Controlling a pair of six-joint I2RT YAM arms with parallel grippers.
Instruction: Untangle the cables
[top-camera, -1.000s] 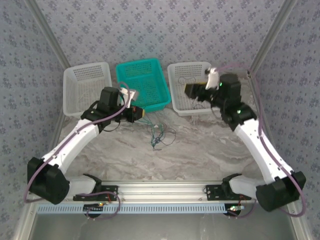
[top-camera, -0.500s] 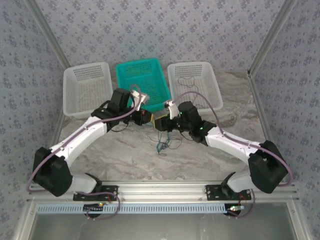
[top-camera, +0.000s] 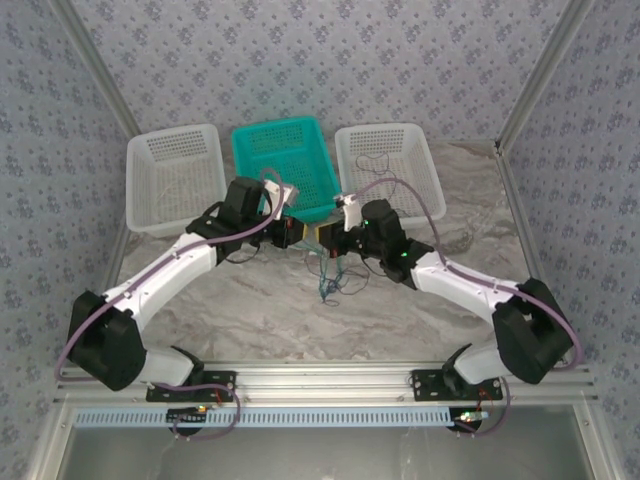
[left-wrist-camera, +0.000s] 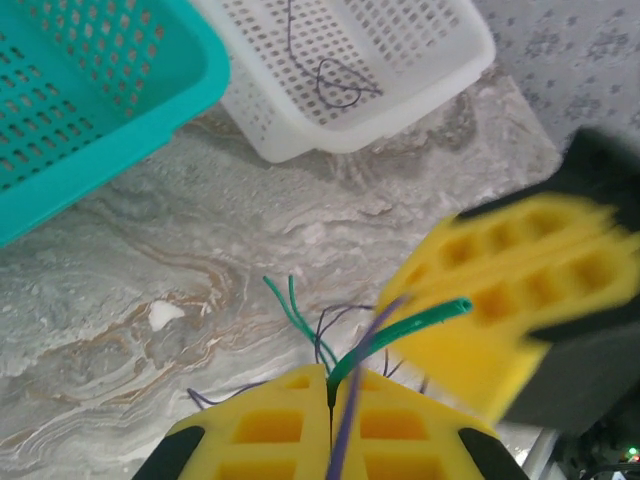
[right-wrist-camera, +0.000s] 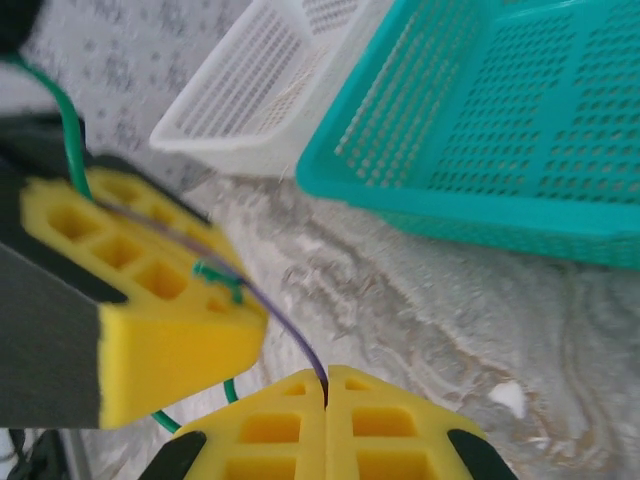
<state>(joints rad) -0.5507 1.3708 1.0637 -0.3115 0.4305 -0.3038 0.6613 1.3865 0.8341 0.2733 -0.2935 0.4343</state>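
Note:
The cables (top-camera: 328, 278) are a small tangle of thin green and dark purple wires hanging to the marble table in front of the teal basket. My left gripper (top-camera: 298, 232) and right gripper (top-camera: 322, 236) meet tip to tip just above it. In the left wrist view my left gripper (left-wrist-camera: 330, 385) is shut on the green cable (left-wrist-camera: 410, 330), with the right gripper's yellow fingers (left-wrist-camera: 510, 290) blurred close by. In the right wrist view my right gripper (right-wrist-camera: 326, 385) is shut on a thin purple wire (right-wrist-camera: 285, 320) that runs over to the left gripper's fingers (right-wrist-camera: 130, 300).
Three baskets stand in a row at the back: a white one (top-camera: 175, 132) on the left, a teal one (top-camera: 280, 126) in the middle and a white one (top-camera: 385, 130) on the right. A dark wire (left-wrist-camera: 335, 85) lies in the right white basket. Patterned walls enclose the table.
My right arm has swung from the right white basket down to the centre and met the left gripper. The left gripper has shifted slightly right, and the tangle now hangs between both.

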